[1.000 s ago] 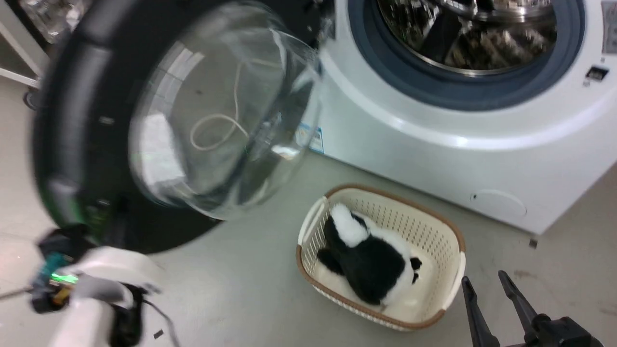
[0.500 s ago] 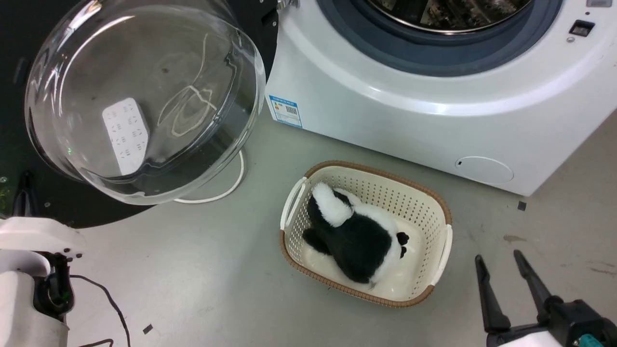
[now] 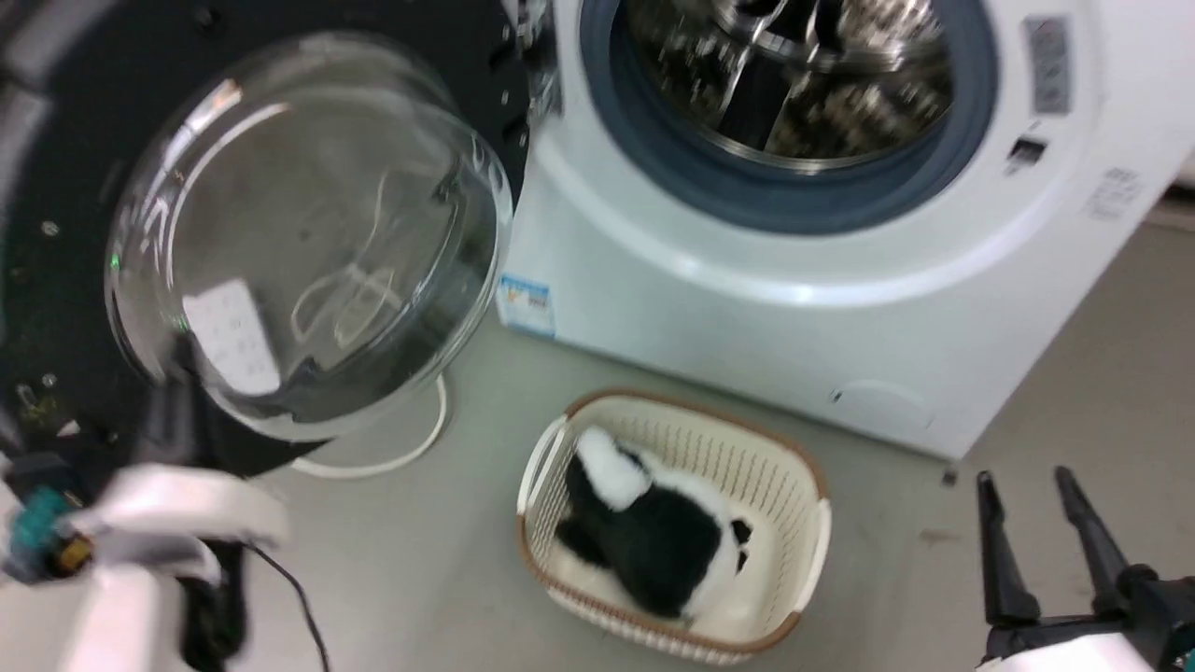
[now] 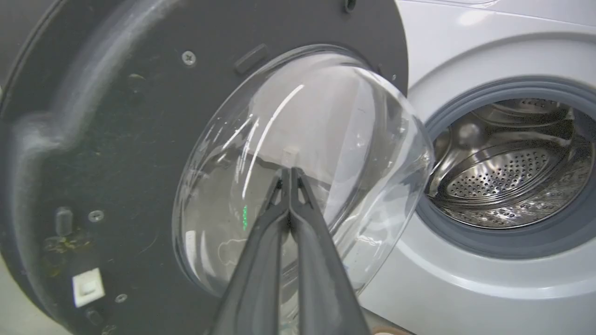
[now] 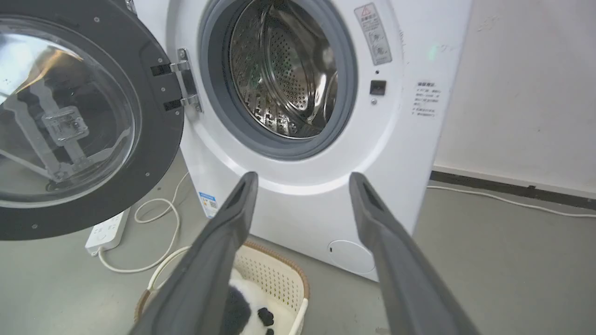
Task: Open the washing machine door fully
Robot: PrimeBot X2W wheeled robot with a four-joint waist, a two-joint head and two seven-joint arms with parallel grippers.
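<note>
Left pincer (image 4: 289, 171) clenched, empty | right pincer (image 5: 302, 177) spread | right wrist view: door (image 5: 158, 149) on hinge (image 5: 186, 79)

The head camera looked forward and down onto the floor (image 3: 448, 560) before the washing machine (image 3: 747, 317), with the swung-out washing machine door (image 3: 308, 233) at its left and the basket (image 3: 728, 457) low in the middle. The left wrist camera sat very near the door's inner face, looking past it to the drum opening (image 4: 507, 158) (both also in the head view). The right wrist camera stood farther back and lower, facing the machine's whole front, door and basket.
</note>
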